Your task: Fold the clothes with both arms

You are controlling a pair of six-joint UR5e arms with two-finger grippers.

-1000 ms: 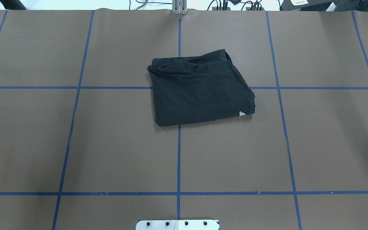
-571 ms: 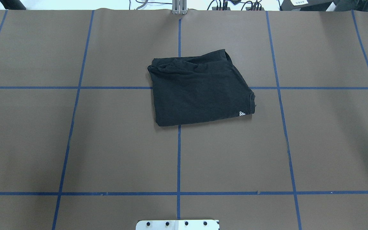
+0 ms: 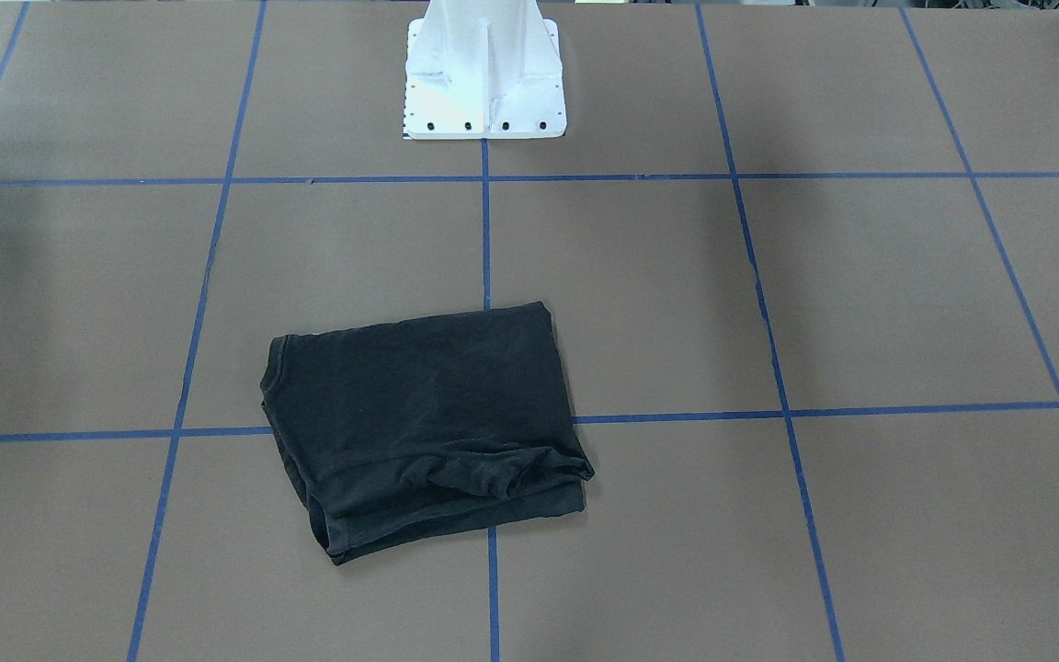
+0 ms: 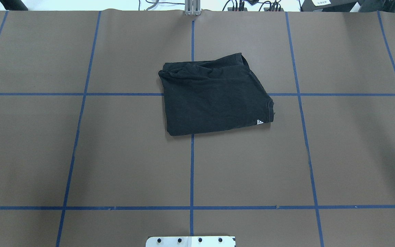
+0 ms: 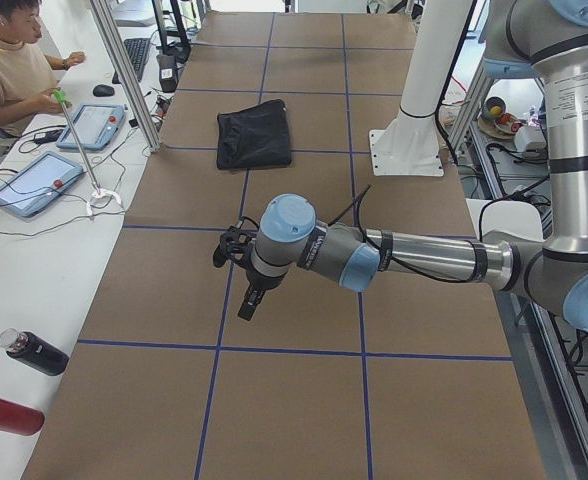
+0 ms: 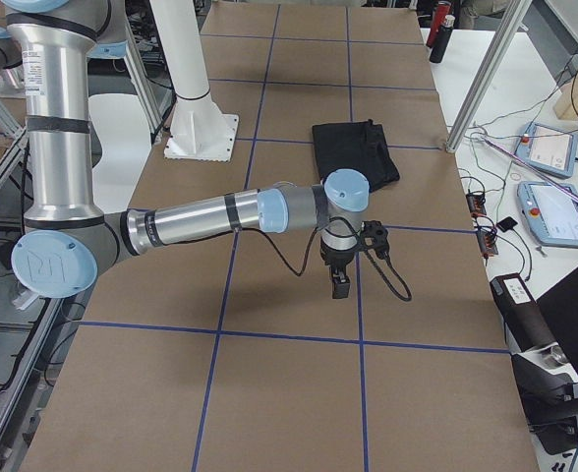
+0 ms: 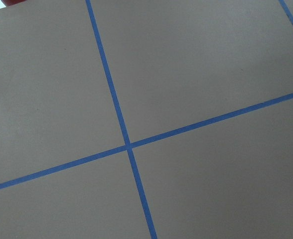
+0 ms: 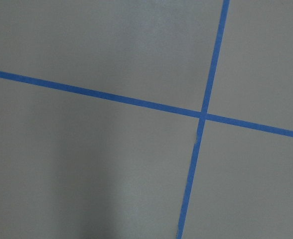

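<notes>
One folded black T-shirt [image 4: 214, 97] lying on the bench [image 4: 115, 154], well apart from both the left gripper [image 5: 245, 310] and the right gripper [image 6: 340, 286], each hovering over the bench, open or closed impossible to tell.

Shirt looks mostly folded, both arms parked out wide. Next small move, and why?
Probably bring the left arm in toward the T-shirt to flatten its bunched far-left corner. The shirt lies as a compact rectangle, but that corner is rumpled and uneven. The left arm and right arm both hang over the table, well apart from the shirt.
</notes>
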